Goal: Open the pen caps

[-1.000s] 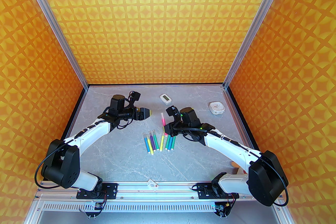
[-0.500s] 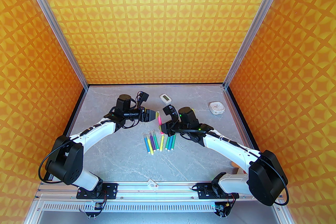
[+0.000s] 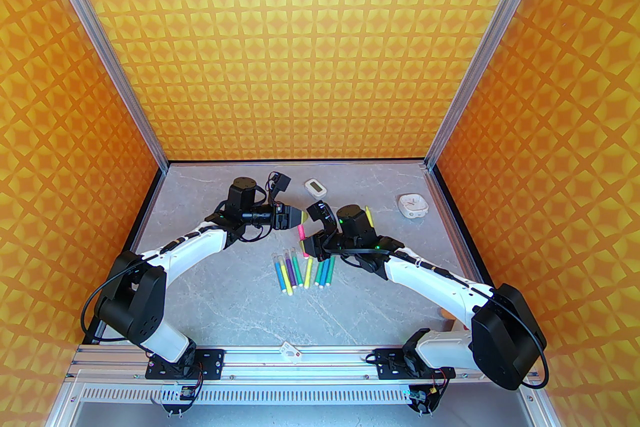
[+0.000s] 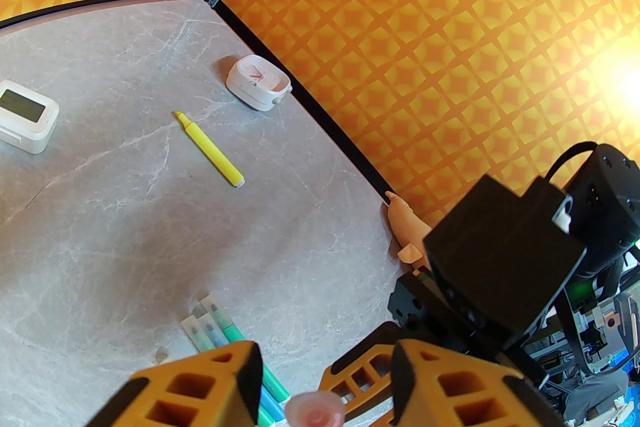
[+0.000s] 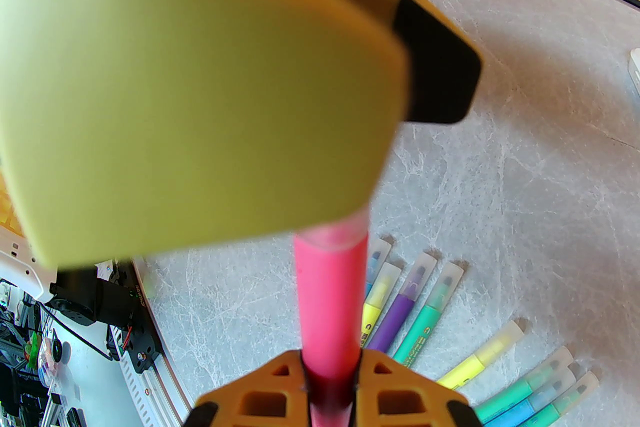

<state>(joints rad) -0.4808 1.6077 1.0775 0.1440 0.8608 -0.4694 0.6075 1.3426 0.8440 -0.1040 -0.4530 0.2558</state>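
The pink pen's cap (image 4: 315, 412) sits between my left fingers (image 4: 200, 385), its round pale end facing my left wrist camera, with a sliver of gap on each side. So my left gripper (image 4: 325, 357) is partly open, straddling the cap rather than pinching it, as far as I can see. From the right wrist, one of those yellow fingers hides most of the cap, and just a translucent collar peeks out where it meets the barrel.

Below that, the pink pen (image 5: 327, 305) stands lifted off the table (image 3: 240, 305), cap end toward my left arm. My right gripper (image 5: 330, 385) is clamped tight on its lower barrel, a finger pressed on either side.

Just on the near side of both grippers, the other pens (image 3: 302, 271) lie side by side in a loose row: blue, yellow, purple, green, another yellow, teal, blue, teal. Their whitish caps (image 5: 420, 270) are on and point to the far side.

Further out, a lone yellow pen (image 4: 210, 149) lies apart with a bare yellow tip. Beyond it, a white clock (image 4: 257, 82) sits by the right wall, and a white digital timer (image 4: 22, 114) near the back edge.
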